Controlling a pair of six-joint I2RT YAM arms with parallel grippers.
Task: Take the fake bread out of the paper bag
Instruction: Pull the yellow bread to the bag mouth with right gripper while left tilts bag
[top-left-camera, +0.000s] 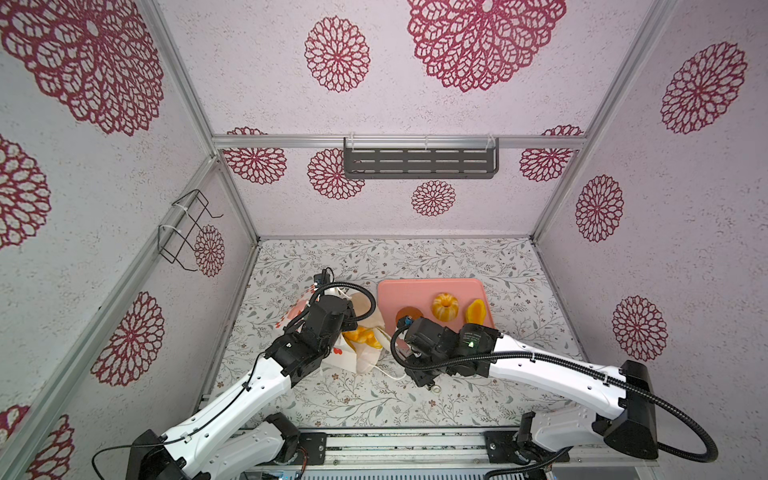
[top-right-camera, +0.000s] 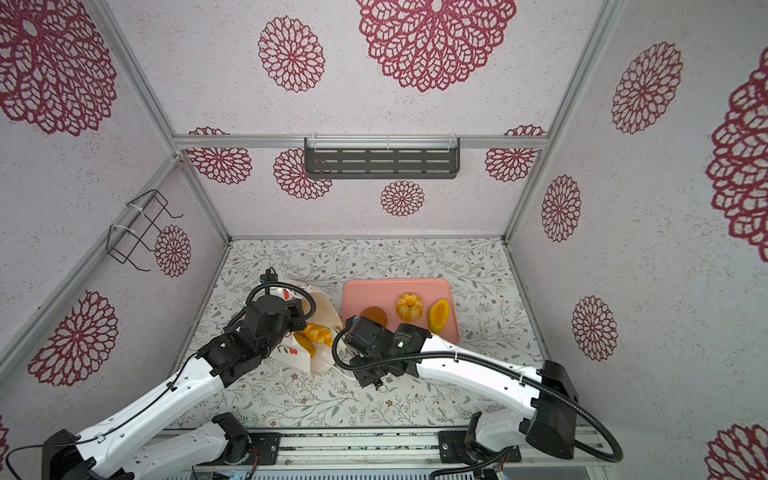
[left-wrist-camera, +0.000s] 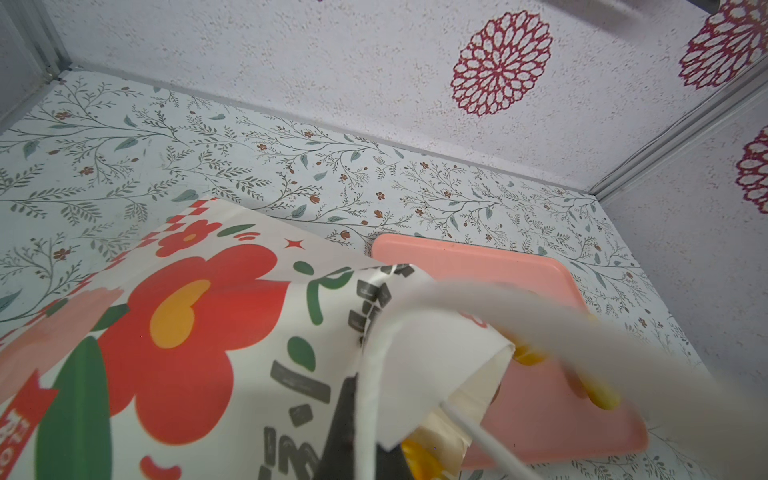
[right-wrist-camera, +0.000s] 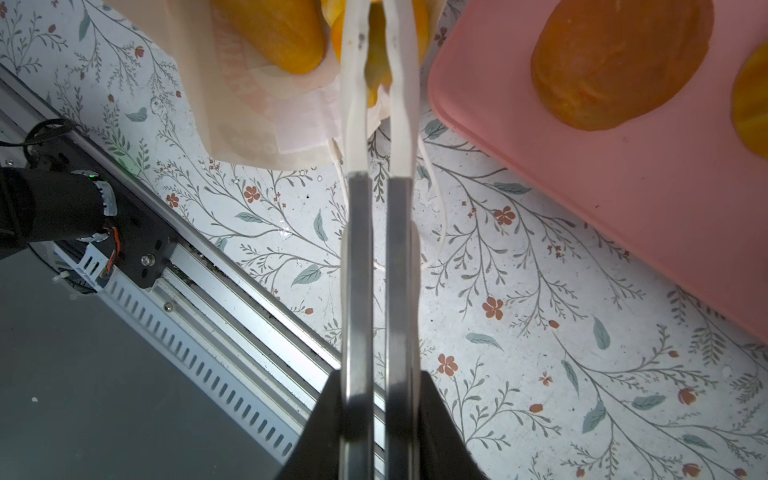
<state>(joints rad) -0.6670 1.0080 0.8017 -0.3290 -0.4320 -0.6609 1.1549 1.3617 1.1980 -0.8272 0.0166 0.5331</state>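
Paper bag (top-left-camera: 360, 360): lying on its side, mouth at the right gripper's fingertips, with yellow loaves (top-left-camera: 362, 336) inside.
Right gripper (right-wrist-camera: 376, 25): jaws narrow, pinched on the front loaf (right-wrist-camera: 376, 66) at the bag's mouth.
Left gripper (left-wrist-camera: 365, 432): clamped on the bag's upper rim, next to a blurred cord handle (left-wrist-camera: 540, 316).
Pink tray (top-left-camera: 415, 291): just beside the right gripper. It holds a ridged ring bun (top-left-camera: 444, 306), a brown bun (top-left-camera: 409, 313) and an orange oval (top-left-camera: 476, 311).
In the way: a loose cord (right-wrist-camera: 432, 199) on the table under the right fingers.
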